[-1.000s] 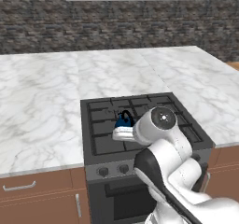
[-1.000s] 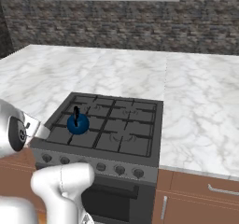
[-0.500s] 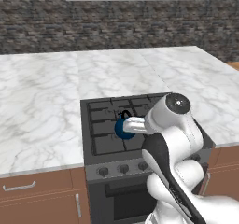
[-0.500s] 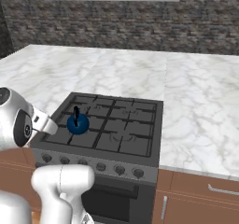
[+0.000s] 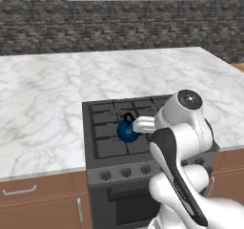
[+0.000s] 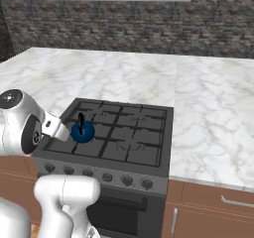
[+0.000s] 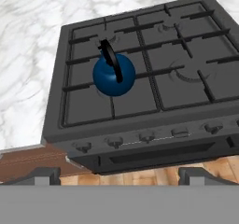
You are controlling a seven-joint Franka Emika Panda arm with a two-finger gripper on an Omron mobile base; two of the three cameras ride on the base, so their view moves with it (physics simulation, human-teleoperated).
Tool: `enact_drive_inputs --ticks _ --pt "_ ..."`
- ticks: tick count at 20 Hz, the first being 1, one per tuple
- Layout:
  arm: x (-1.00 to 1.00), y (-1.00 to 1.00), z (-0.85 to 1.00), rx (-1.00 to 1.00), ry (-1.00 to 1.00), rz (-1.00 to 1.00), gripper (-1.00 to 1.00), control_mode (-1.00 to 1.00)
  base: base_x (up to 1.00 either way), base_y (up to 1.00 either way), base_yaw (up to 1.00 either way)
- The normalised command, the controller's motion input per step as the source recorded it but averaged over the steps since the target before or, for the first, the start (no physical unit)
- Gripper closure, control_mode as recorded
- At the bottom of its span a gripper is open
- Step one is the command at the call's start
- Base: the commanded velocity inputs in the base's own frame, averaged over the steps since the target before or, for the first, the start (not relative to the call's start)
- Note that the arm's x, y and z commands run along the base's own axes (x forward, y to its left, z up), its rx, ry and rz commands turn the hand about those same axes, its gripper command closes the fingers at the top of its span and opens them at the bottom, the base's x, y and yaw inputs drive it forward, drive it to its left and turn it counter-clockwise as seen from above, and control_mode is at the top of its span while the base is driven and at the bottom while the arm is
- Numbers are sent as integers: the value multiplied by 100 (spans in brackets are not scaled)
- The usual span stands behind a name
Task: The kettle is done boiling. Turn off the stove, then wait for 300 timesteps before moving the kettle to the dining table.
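Left base view: kettle (image 5: 127, 130) clearly visible.

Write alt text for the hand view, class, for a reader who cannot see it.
A small glossy blue kettle with a black arched handle sits on the black grates of a dark grey stove, seen from above and in front. A row of round knobs runs along the stove's front edge, white marble counter lies beyond, and the gripper tips rise wide apart at the bottom.
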Motion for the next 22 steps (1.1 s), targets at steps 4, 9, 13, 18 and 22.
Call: enact_drive_inputs --ticks 4,9,13,18,22 --pt "0 -32 0 0 -1 4 -100 -100 0 0 0" --pt "4 -19 -1 0 -5 9 -100 -100 0 0 0" --pt "14 0 0 0 -4 9 -100 -100 0 0 0" --pt "9 1 -2 0 -1 6 -100 -100 0 0 0" --pt "0 0 -2 -1 0 0 -100 -100 0 0 0"
